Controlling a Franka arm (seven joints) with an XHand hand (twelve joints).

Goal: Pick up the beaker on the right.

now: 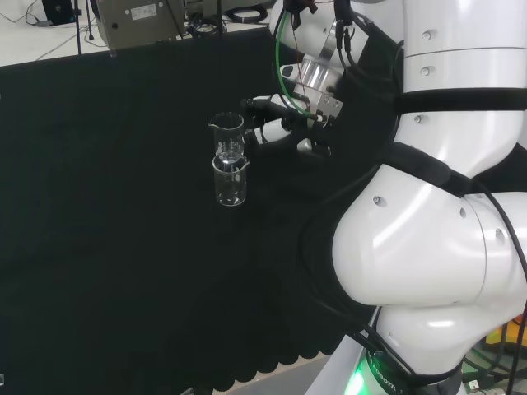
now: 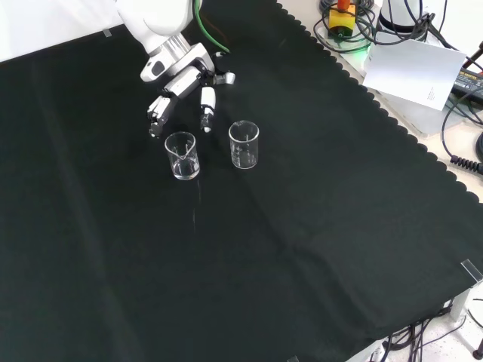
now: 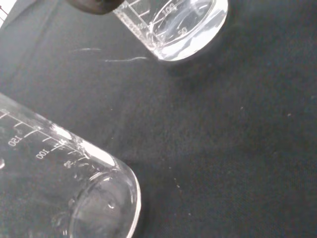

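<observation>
Two clear beakers stand upright on the black-clothed table [image 2: 317, 249], side by side in the front view: left beaker [image 2: 182, 155], right beaker [image 2: 244, 144], a gap between them, nothing else close by. Hand [image 2: 181, 94] hangs just behind them, fingers [image 2: 206, 105] relaxed and spread downward, holding nothing, apart from both. The left beaker holds a little clear liquid; the right one looks empty. Wrist view: two beaker bases close up.
</observation>
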